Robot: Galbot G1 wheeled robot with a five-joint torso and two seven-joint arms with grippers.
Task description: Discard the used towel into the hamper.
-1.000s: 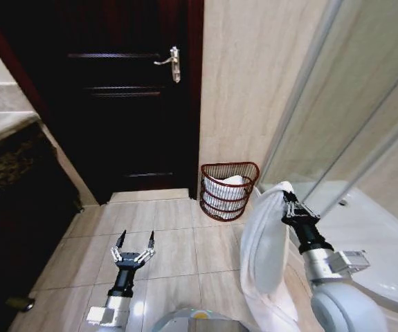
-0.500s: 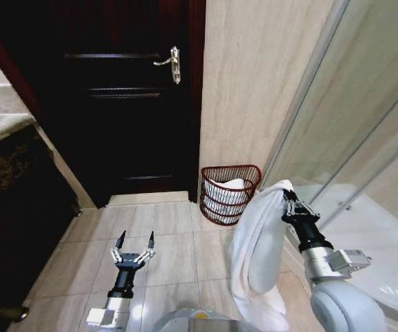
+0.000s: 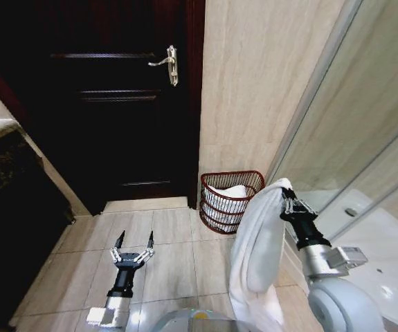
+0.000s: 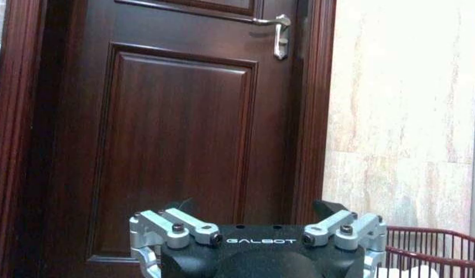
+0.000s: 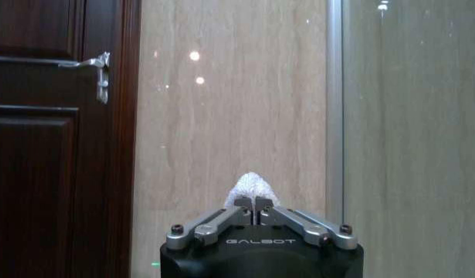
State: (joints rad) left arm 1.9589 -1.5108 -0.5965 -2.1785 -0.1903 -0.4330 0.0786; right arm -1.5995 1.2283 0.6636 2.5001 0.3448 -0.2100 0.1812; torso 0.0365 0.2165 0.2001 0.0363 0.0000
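towel [image 3: 257, 249] hangs vertical | right tool [image 3: 285, 198] pinches top | hamper [image 3: 230, 200] upright

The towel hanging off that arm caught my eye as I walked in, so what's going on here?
The robot is in a bathroom carrying a white towel. Its right gripper is shut on the towel's top edge, and the cloth hangs down beside the arm. The hamper stands on the tiled floor against the wall, between the dark door and the glass shower screen, and already holds something white. The towel is not in it yet. The left gripper is open and idle, low over the floor.
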